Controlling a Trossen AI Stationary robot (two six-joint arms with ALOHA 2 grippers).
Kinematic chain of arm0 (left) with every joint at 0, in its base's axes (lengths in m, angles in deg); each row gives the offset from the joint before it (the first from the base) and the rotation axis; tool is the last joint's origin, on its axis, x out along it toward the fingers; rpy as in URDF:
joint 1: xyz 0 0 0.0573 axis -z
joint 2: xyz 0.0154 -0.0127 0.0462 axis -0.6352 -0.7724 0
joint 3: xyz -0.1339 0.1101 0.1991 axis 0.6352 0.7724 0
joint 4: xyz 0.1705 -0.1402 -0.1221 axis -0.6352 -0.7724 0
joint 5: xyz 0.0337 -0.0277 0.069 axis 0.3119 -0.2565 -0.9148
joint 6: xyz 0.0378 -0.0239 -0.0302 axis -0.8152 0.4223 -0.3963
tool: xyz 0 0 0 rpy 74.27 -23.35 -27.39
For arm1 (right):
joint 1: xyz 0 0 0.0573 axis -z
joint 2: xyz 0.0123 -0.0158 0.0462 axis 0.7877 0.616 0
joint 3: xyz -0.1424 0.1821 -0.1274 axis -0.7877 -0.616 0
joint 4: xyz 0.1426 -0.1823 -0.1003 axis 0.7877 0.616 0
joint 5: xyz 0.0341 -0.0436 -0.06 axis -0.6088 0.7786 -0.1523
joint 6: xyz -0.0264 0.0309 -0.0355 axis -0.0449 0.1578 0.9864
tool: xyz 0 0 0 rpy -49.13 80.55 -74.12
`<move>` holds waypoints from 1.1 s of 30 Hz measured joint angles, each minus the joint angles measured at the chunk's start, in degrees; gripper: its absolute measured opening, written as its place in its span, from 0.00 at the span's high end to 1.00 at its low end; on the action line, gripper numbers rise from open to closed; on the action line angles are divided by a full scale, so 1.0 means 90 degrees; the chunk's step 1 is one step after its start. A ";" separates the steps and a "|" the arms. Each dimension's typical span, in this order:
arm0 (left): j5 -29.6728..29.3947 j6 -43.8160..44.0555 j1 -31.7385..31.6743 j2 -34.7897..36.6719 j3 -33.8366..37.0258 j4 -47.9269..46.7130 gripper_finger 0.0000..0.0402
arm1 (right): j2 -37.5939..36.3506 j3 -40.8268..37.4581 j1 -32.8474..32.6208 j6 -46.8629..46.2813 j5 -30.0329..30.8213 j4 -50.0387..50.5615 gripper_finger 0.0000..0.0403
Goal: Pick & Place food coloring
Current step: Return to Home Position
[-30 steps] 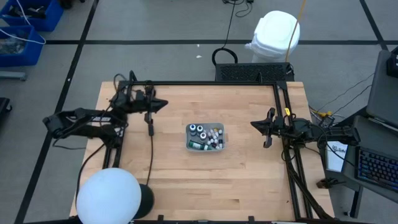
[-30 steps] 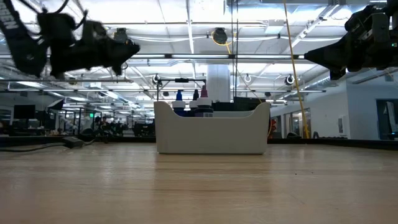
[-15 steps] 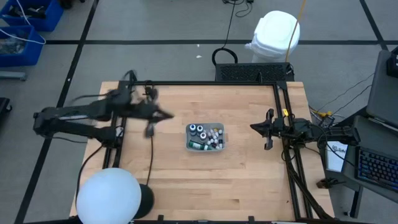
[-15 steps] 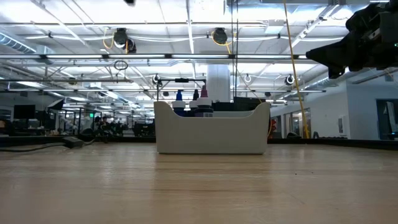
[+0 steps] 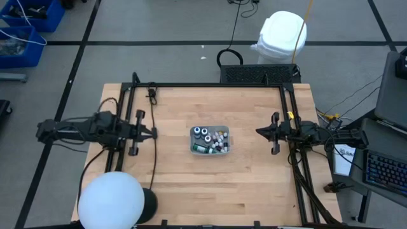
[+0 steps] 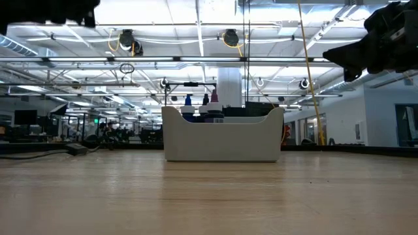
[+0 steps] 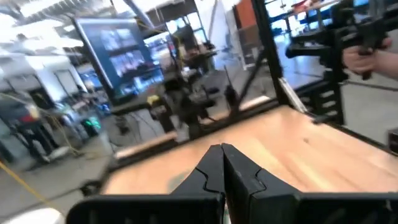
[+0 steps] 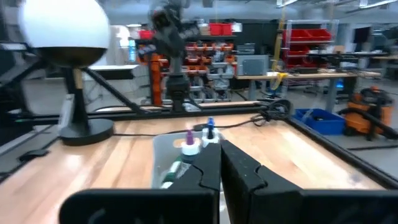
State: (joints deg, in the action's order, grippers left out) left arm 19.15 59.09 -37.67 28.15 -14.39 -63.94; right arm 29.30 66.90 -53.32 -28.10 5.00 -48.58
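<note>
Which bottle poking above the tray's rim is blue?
The blue bottle, leftmost in the low view; the bottles beside it above the tray show white and pinkish tops.

Food coloring bottles [image 6: 208, 109] mostly hidden behind bin wall [image 6: 222, 140], left arm [image 6: 46, 8] apparently cropped at top

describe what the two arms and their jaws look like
The left arm and the right arm are both dark, nearly black, slim and jointed. Each ends in a wide crossbar carrying two dark wedge-shaped jaws that taper to a point. A thin black cable loops over the left arm. A small yellow mark shows by the right arm's wrist.
</note>
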 joint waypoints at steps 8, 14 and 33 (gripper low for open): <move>0.0451 0.0696 -0.0171 0.1002 0.0986 0.0222 1.00 | -0.0002 0.0000 -0.0002 -0.0141 -0.0142 -0.0074 1.00; -0.0101 0.0864 0.0086 0.1934 0.1602 -0.0223 1.00 | -0.0005 0.0000 -0.0027 -0.0046 -0.0135 -0.0092 1.00; 0.0346 0.0447 -0.0481 0.2117 0.1960 -0.0778 1.00 | -0.0003 0.0000 0.0109 0.0158 -0.0110 0.0114 1.00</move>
State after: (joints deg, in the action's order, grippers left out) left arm 22.27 63.12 -42.00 47.20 3.25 -70.94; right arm 29.27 66.90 -52.34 -26.68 4.01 -47.55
